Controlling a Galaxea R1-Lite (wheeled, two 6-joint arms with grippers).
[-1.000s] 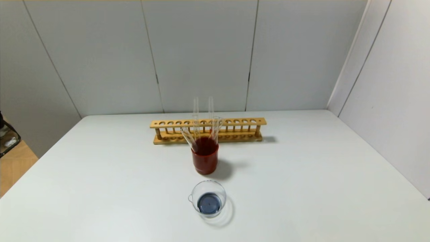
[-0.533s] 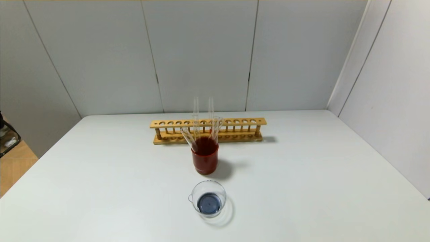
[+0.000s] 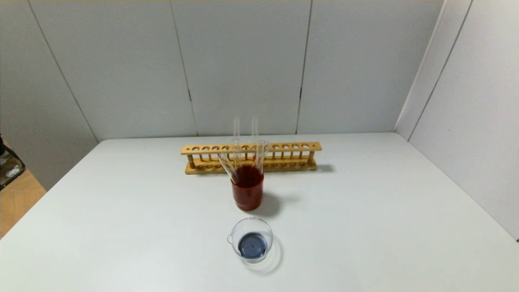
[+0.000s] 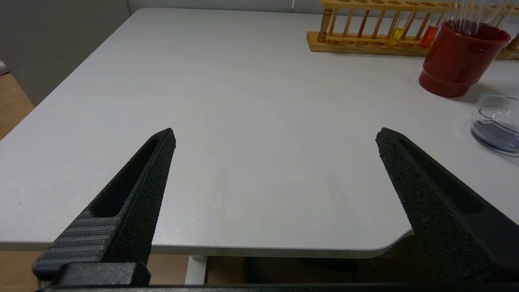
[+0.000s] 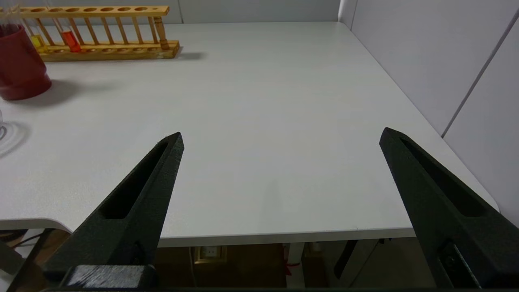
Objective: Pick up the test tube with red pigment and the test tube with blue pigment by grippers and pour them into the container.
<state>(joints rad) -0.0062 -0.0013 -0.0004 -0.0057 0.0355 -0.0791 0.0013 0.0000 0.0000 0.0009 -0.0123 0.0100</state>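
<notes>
Off the table's [image 3: 365,227] near edge, left tool [image 4: 275,136] and right tool [image 5: 282,138] hang wide open. Dark liquid covers the beaker's bottom.

The container [image 3: 251,239], a low clear beaker, stands upright on the surface, holding dark blue-grey liquid. The test tube with red pigment [image 5: 69,37] stands upright in the rack.

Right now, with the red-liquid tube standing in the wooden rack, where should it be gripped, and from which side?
Probably the bare upper glass of the test tube with red pigment, above the rack. It stands upright; the red cup crowds its front and the yellow tube its left, so bring the open right gripper in high from the right.
</notes>
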